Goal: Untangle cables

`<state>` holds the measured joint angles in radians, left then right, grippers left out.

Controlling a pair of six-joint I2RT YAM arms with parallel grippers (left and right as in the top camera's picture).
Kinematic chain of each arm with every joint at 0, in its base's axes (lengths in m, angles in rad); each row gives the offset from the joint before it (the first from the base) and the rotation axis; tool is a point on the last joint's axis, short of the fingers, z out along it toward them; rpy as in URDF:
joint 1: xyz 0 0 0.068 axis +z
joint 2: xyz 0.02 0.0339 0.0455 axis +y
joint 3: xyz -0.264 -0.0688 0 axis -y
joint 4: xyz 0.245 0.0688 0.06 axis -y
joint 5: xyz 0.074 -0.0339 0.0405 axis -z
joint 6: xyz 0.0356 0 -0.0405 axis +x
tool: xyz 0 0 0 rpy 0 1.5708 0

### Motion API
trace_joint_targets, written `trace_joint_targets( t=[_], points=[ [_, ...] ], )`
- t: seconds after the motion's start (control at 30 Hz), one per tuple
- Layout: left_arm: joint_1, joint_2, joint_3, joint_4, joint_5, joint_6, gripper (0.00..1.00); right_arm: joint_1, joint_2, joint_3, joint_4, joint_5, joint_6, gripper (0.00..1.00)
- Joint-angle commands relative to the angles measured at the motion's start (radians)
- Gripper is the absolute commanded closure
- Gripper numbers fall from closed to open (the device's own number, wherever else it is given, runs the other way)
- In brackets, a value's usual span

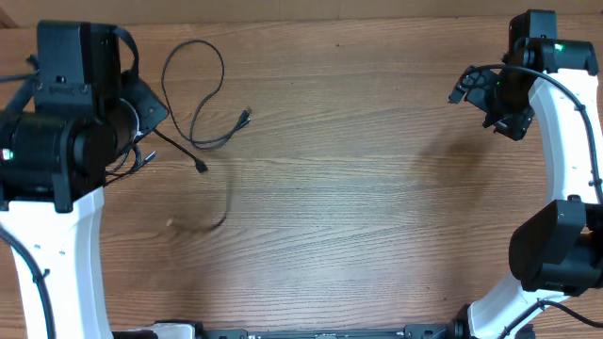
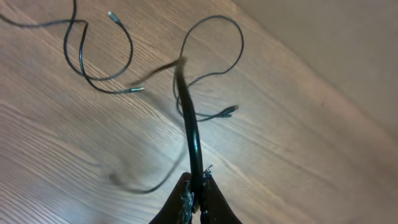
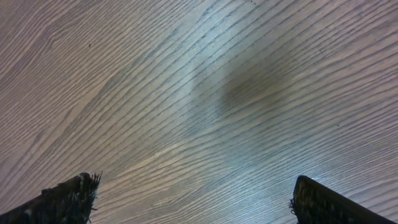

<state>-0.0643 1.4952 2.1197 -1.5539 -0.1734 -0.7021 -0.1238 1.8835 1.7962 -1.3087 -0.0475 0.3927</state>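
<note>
Thin black cables (image 1: 193,89) lie on the wooden table at the far left: one wide loop ending in a small plug (image 1: 247,115), and a strand running to another plug (image 1: 202,168). My left gripper (image 1: 143,118) is mostly hidden under its arm. In the left wrist view its jaws (image 2: 198,198) are shut on a black cable (image 2: 191,127) that rises out of them, blurred, and is held above the table. A looped cable (image 2: 219,37) and another cable (image 2: 99,62) lie on the table beyond it. My right gripper (image 1: 482,94) (image 3: 196,205) is open and empty at the far right, above bare wood.
The wooden table (image 1: 358,188) spans the view. The white arms stand at the left (image 1: 47,235) and right (image 1: 565,217) edges. A beige surface (image 2: 336,37) lies beyond the table's edge in the left wrist view.
</note>
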Motion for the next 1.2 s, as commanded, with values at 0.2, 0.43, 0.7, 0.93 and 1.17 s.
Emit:
trace_joint_targets(
  t=[0.2,0.43,0.7,0.93,1.17],
  points=[
    [0.279,-0.006,0.163,-0.077,0.005,0.138,0.96,-0.001,-0.006,0.017,0.014,0.002,0.004,0.00],
    [0.589,-0.007,0.160,-0.135,0.112,-0.039,0.96,-0.001,-0.006,0.017,0.014,0.002,0.004,0.00],
    [0.629,0.014,0.146,-0.135,0.263,-0.119,0.96,-0.001,-0.006,0.017,0.017,0.002,0.004,0.00],
    [0.520,0.014,0.023,-0.135,0.386,-0.534,0.96,-0.001,-0.006,0.017,0.017,0.002,0.004,0.00],
    [0.372,0.014,-0.219,-0.135,0.362,-0.825,0.96,-0.001,-0.006,0.017,0.017,0.002,0.004,0.00]
  ],
)
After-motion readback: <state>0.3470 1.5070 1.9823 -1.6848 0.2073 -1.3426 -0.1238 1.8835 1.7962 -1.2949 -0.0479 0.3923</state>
